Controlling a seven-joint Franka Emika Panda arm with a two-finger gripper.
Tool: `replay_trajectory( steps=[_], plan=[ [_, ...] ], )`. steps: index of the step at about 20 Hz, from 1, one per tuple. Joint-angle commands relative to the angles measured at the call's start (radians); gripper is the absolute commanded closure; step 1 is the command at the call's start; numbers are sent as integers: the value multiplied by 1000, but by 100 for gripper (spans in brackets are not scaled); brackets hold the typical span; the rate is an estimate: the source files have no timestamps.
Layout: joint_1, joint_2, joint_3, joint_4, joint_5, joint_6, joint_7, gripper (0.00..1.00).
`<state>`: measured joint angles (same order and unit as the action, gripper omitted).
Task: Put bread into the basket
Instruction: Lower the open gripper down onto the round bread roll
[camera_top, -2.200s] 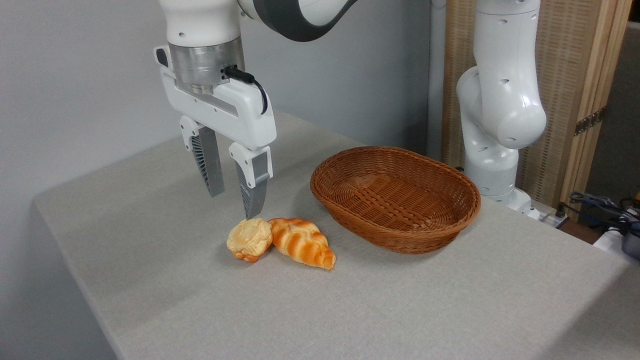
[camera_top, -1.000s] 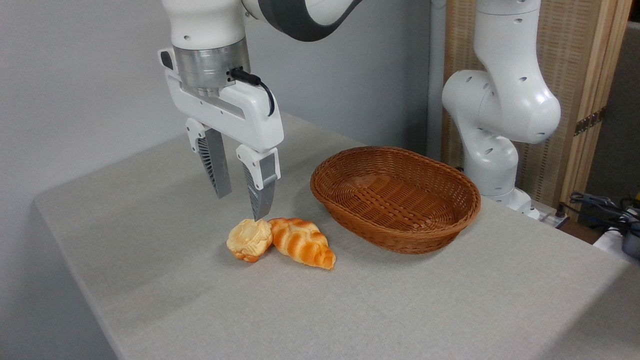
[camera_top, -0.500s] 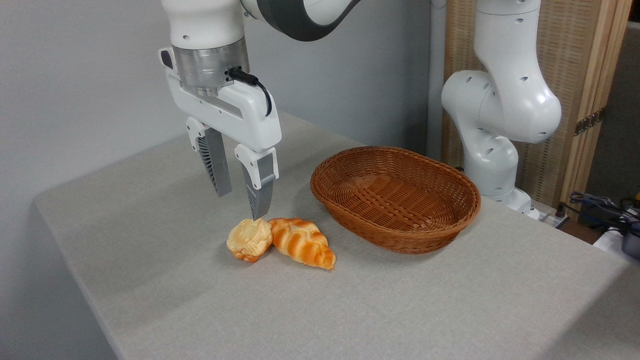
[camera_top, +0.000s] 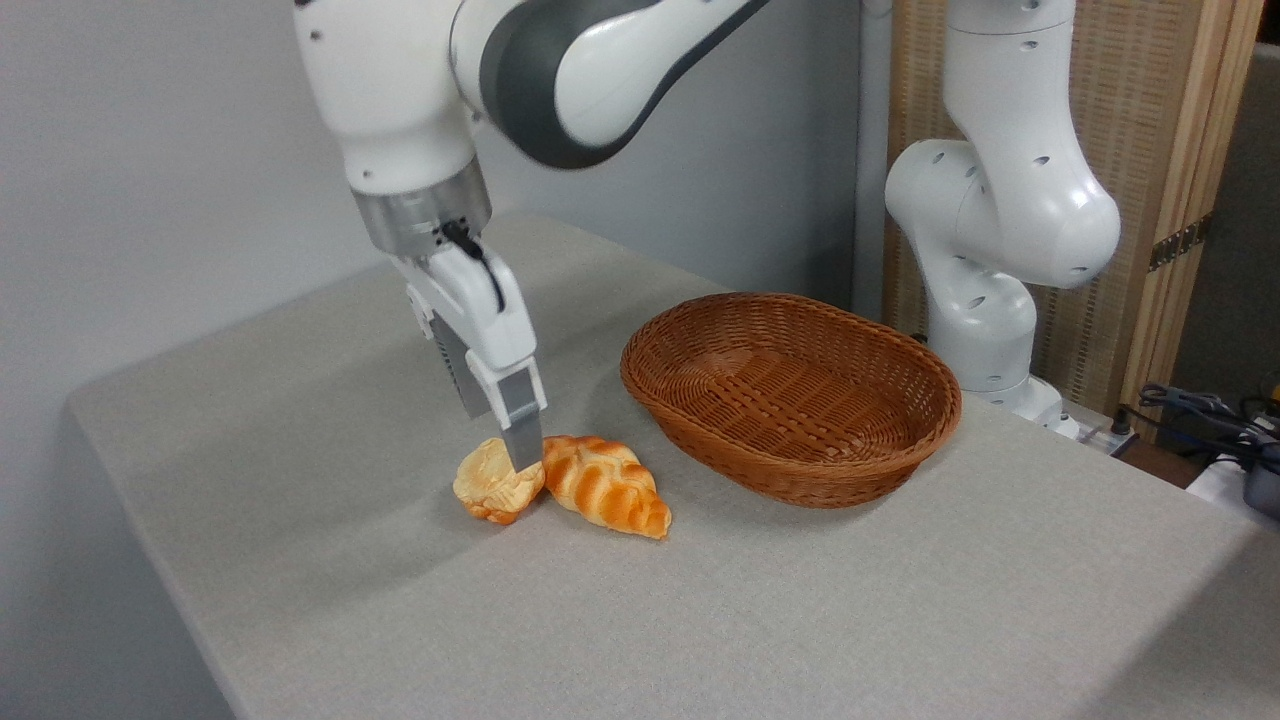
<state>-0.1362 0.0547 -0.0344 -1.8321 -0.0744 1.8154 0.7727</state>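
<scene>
1. Reaching down from the upper left of the frame, the gripper (camera_top: 505, 450) has its front finger (camera_top: 520, 425) tip touching the right top edge of the bun (camera_top: 495, 482); the second finger sits behind the first, mostly hidden, but the jaws stand wide open and do not hold the bun.
2. Fingers are grey, flat and tapering, one with a ribbed face, set in a white plastic body under a brushed metal wrist ring; a thin black cable (camera_top: 478, 262) loops down the side.
3. The bun lies on the table (camera_top: 800, 620) at centre left of the frame: small, round, pale golden, with a cracked, lumpy top and a darker orange base.
4. Touching its right side lies a twist roll (camera_top: 605, 487), longer, glossy, with orange-brown braided ridges and paler grooves, tapering to a point at lower right.
5. The basket (camera_top: 790, 395) stands to the right of both, at frame centre, apart from them: a shallow oval of reddish-brown woven wicker with a thick rolled rim and a flat plaited floor, nothing in it.
6. The table is covered in a matte, finely speckled grey cloth with soft rounded edges.
7. The arm (camera_top: 560, 70) is smooth white shell with a dark grey joint band; its base column (camera_top: 1000, 230) rises at upper right, before a slatted wooden screen (camera_top: 1150, 150).
</scene>
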Motion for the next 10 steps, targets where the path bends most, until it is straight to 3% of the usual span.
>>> replay_trajectory(
  steps=[1, 10],
  plan=[
    [-34, 28, 4, -41, -18, 56, 68, 0],
    [-66, 88, -7, -39, -18, 79, 74, 0]
  ],
)
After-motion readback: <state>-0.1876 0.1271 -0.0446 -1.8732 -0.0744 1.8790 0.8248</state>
